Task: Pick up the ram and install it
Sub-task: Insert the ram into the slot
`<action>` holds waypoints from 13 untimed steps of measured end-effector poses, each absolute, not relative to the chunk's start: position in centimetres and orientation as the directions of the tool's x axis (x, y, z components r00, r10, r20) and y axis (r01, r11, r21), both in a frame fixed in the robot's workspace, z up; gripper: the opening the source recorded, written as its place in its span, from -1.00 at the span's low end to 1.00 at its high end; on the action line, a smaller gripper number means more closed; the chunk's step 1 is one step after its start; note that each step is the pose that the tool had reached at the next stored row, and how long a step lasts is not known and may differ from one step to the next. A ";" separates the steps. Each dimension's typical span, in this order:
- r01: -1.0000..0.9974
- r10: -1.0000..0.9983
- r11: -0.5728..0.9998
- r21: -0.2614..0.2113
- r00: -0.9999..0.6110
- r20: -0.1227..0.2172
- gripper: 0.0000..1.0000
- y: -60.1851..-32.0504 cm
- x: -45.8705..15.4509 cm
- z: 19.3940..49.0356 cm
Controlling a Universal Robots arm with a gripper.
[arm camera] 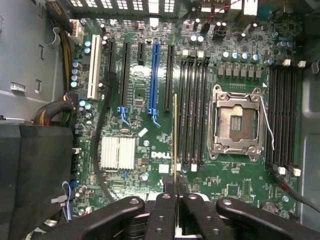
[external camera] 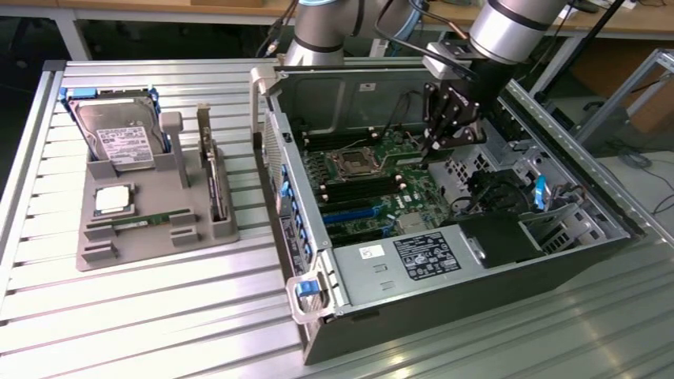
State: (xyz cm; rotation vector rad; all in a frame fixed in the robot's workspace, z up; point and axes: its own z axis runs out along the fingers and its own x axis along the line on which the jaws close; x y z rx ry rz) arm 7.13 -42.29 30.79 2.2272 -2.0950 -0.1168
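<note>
Ram (arm camera: pixel 175 135) stands edge-on, a thin strip pinched between the closed jaws of the gripper (arm camera: pixel 176 192), hanging over the motherboard (arm camera: pixel 150 100) just beside the bank of four black memory slots (arm camera: pixel 194 110). On the exterior view's left, a grey holder tray (external camera: pixel 147 209) on the desk (external camera: pixel 126 316) carries one hard drive (external camera: pixel 125 138) and one silver processor (external camera: pixel 113 199). Right of it lies the open computer case (external camera: pixel 443 260), with the gripper (external camera: pixel 430 154) lowered inside. One empty processor socket (arm camera: pixel 237 122) sits between two slot banks. The ram's chips and label cannot be made out.
</note>
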 end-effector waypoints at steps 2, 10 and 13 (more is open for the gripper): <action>-0.992 -0.998 -0.061 0.112 0.061 0.000 -0.76 -42.3 7.1 30.7; -0.992 -0.998 -0.061 0.112 0.061 0.000 -0.76 -42.3 7.1 30.3; -0.992 -0.998 -0.061 0.112 0.061 0.000 -0.76 -42.3 7.1 30.1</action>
